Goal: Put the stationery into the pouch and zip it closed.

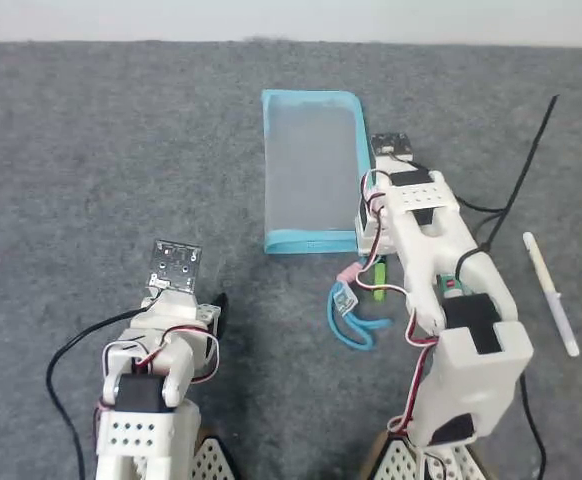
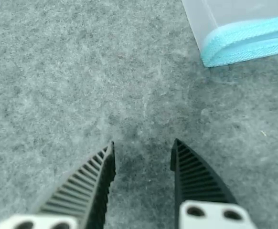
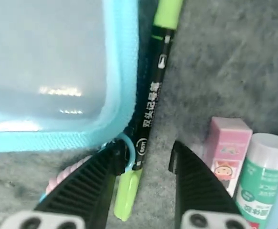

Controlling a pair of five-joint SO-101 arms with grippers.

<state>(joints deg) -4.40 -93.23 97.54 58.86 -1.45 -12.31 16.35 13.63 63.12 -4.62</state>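
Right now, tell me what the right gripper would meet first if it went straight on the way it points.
Most likely the green-capped marker, lying between the open jaws of the right gripper and running ahead beside the pouch. Height is unclear; it might pass over.

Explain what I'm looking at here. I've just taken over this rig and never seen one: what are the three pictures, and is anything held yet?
Two small robot arms sit side by side on a grey mat. The high view looks down from above; the other two come from a camera on each wrist. The left gripper hangs open over bare mat. The right gripper is open astride a green-capped pen beside the blue pouch, gripping nothing. A pink eraser, a glue stick and a white pen lie nearby.
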